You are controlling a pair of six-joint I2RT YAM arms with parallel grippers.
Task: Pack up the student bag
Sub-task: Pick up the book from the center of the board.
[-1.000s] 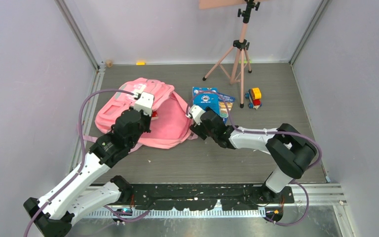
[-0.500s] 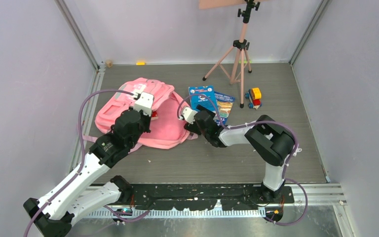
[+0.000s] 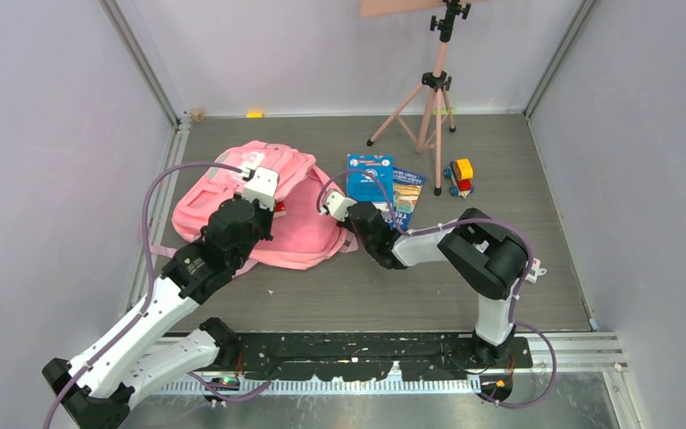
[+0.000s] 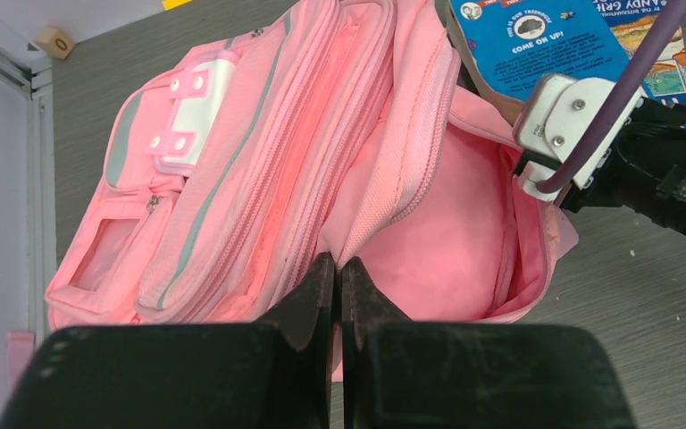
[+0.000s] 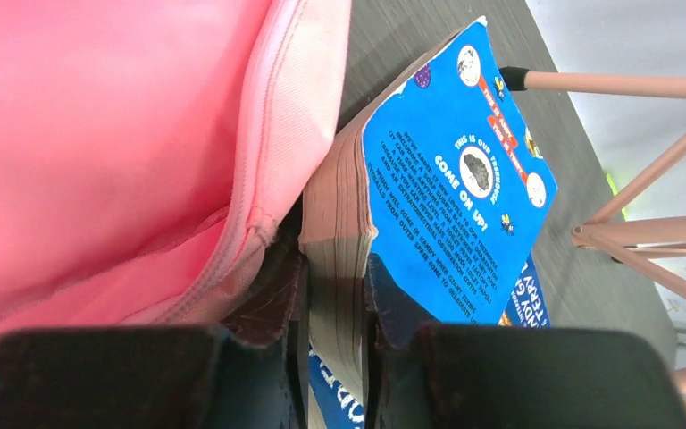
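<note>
Student bag lies open on the left of the table. The left gripper pinches its opening edge, and the right gripper clamps a blue book beside its mouth.

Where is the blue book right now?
In the right wrist view, the blue book is clamped edge-on in the right gripper, just right of the student bag at its open mouth, with the tripod beyond.

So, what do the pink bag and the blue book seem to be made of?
The student bag: soft woven fabric, matte; stitched seams, zips and slack folds show it. The blue book: paper pages, seen as a stacked brownish edge, under a thin card cover, probably with a slight sheen; the exact coating is unclear.
</note>
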